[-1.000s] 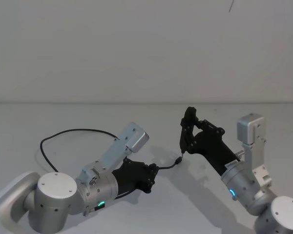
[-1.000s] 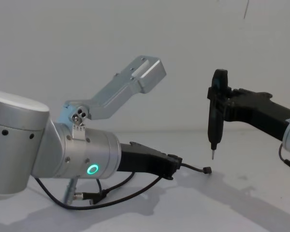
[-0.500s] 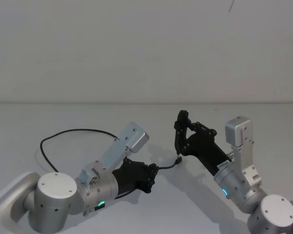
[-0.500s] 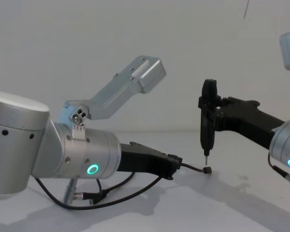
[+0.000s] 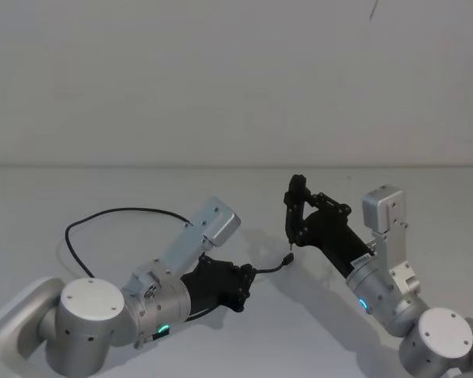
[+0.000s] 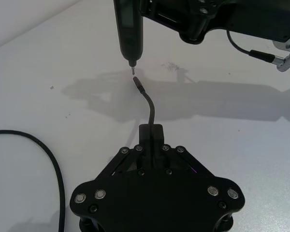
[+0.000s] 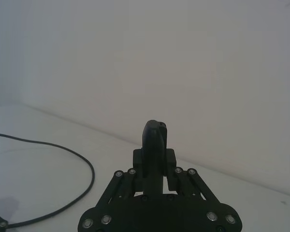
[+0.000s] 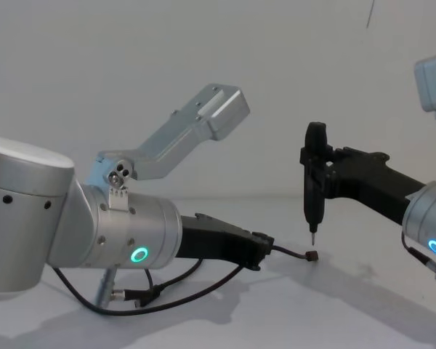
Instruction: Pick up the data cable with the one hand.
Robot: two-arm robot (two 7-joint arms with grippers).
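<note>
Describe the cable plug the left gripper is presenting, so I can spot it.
From the left gripper on the white table, a short black cord arcs out. Its free end is the small flat black plug, directly under the tip of the black pen-shaped tool.

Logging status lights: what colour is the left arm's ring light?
Green ring light, clearest in the chest view.

Silver arms, black screw-studded jaws

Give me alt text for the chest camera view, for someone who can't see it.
The left gripper, low over the white table, is shut on the data cable near one end, its small plug sticking out just beyond. The black pen-shaped tool in the right gripper points straight down, its tip just above that plug. More cable loops under the left arm.
</note>
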